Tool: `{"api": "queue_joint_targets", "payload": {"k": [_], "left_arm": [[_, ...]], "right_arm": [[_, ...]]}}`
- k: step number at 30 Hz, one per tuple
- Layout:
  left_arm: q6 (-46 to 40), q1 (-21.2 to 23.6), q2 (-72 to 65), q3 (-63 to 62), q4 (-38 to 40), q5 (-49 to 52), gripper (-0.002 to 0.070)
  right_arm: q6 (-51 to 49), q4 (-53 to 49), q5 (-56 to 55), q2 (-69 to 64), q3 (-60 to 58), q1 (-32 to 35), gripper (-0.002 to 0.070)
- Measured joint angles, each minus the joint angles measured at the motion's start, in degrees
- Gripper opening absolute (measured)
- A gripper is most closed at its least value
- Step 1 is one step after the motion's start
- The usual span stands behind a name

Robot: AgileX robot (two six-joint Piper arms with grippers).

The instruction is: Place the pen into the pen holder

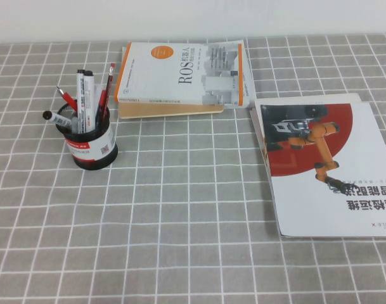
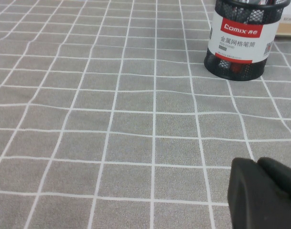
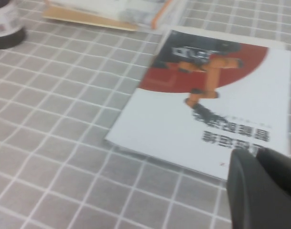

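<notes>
Nearest the camera, on the grey checked tablecloth (image 1: 180, 240), lies open room: a wide bare stretch of cloth running across the front. My left claw (image 2: 264, 193) hangs low over this cloth, short of the cup; only a dark edge of it shows, but it is pressed together, empty. My right claw (image 3: 262, 191) hangs over the near corner of the booklet (image 1: 329, 171), and it is likewise shut and empty. That booklet, white with a red disc and an orange robot arm, lies flat on my right, its large Chinese title upside down to me. Farther left stands the pen holder (image 1: 89, 147), a black mesh cup whose band reads "Comix" above a QR code. The pen (image 1: 83, 101) stands upright inside it among red pens (image 1: 104, 95). Farthest, near the wall, lies a book (image 1: 183, 79) marked "ROS", its orange spine toward the cup.
</notes>
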State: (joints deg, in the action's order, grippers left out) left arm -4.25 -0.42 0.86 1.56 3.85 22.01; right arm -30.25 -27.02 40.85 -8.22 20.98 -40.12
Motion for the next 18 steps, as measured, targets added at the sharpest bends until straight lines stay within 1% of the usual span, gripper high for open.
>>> {"api": "queue_joint_targets", "payload": {"k": [3, 10, 14, 16, 18], "left_arm": [[0.0, 0.0, 0.0, 0.0, 0.0, 0.0, -0.0003], [0.0, 0.0, 0.0, 0.0, 0.0, 0.0, -0.0003], [0.0, 0.0, 0.0, 0.0, 0.0, 0.0, -0.0003], [0.0, 0.0, 0.0, 0.0, 0.0, 0.0, -0.0003], [0.0, 0.0, 0.0, 0.0, 0.0, 0.0, -0.0003]], "right_arm": [[4.2, 4.08, -0.96, 2.93, -1.3, 0.0, -0.0012], [7.44, 10.0, -8.68, 5.67, -6.21, 0.77, -0.0012], [11.11, 14.78, -15.57, 5.67, -10.0, 4.3, -0.0012], [14.9, 18.46, -18.48, 5.67, -11.51, 6.81, -0.0012], [20.89, 23.82, -21.53, 5.67, -12.87, 10.2, -0.0012]]}}
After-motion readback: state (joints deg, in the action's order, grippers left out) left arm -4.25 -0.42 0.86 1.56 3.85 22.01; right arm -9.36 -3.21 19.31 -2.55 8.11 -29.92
